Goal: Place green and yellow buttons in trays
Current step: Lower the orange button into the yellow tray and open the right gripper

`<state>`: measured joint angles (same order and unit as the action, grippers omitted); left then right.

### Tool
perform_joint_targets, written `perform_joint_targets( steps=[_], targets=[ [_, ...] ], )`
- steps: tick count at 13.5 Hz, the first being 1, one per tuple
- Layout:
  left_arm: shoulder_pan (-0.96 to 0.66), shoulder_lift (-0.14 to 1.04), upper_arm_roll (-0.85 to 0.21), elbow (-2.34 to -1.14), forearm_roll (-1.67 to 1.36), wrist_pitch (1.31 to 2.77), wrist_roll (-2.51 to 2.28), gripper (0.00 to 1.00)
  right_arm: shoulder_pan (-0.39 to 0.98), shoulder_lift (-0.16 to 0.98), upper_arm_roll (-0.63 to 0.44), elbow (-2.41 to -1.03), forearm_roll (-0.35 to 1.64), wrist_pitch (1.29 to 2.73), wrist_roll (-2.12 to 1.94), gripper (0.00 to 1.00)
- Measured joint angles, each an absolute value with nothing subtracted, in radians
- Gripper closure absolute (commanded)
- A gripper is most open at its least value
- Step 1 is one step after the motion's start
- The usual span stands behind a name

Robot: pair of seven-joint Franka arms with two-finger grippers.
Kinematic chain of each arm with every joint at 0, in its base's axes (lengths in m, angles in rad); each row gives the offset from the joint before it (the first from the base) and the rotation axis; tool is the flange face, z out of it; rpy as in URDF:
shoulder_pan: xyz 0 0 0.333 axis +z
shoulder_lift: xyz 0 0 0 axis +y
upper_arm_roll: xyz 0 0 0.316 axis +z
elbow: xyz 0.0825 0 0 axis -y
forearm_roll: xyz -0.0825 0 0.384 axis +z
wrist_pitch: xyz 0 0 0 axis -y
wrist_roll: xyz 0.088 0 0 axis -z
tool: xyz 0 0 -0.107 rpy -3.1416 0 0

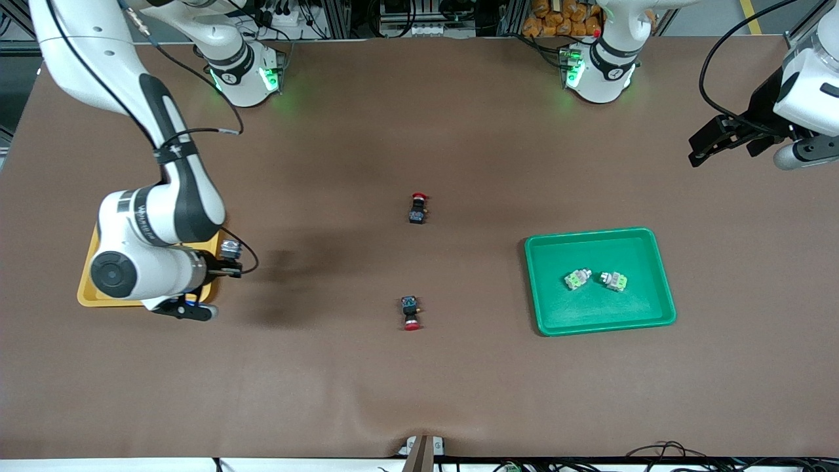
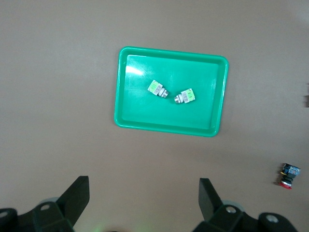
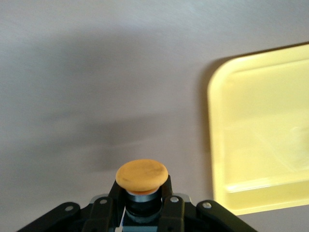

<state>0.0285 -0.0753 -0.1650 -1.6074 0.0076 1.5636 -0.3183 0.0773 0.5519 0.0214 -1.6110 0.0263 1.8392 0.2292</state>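
The right gripper (image 3: 143, 205), clamped on a yellow button (image 3: 142, 175), hangs just off the yellow tray's (image 3: 260, 130) rim; the left gripper (image 2: 144, 198) waits open high over the table.

**What the views withhold**

The right arm covers most of the yellow tray (image 1: 84, 296), so its contents cannot be told. The right wrist view cuts that tray at the edge. The yellow button (image 3: 142, 175) shows its cap, body partly hidden in the right tool (image 3: 142, 203).
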Motion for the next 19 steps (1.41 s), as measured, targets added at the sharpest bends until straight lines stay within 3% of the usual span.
perform_joint_targets(
  steps=[10,13,19],
  targets=[
    [0.03,-0.079,-0.162,-1.603,0.008,1.534,-0.318,0.0,-0.158,0.546,0.02,-1.815,0.021,2.058,-0.121,1.0],
    [0.03,-0.08,-0.161,-1.601,0.008,1.533,-0.318,0.0,-0.191,0.546,0.021,-1.889,0.021,2.157,-0.187,1.0],
    [0.03,-0.08,-0.158,-1.599,0.008,1.532,-0.315,0.0,-0.197,0.55,0.023,-1.908,0.021,2.168,-0.194,1.0]
  ],
)
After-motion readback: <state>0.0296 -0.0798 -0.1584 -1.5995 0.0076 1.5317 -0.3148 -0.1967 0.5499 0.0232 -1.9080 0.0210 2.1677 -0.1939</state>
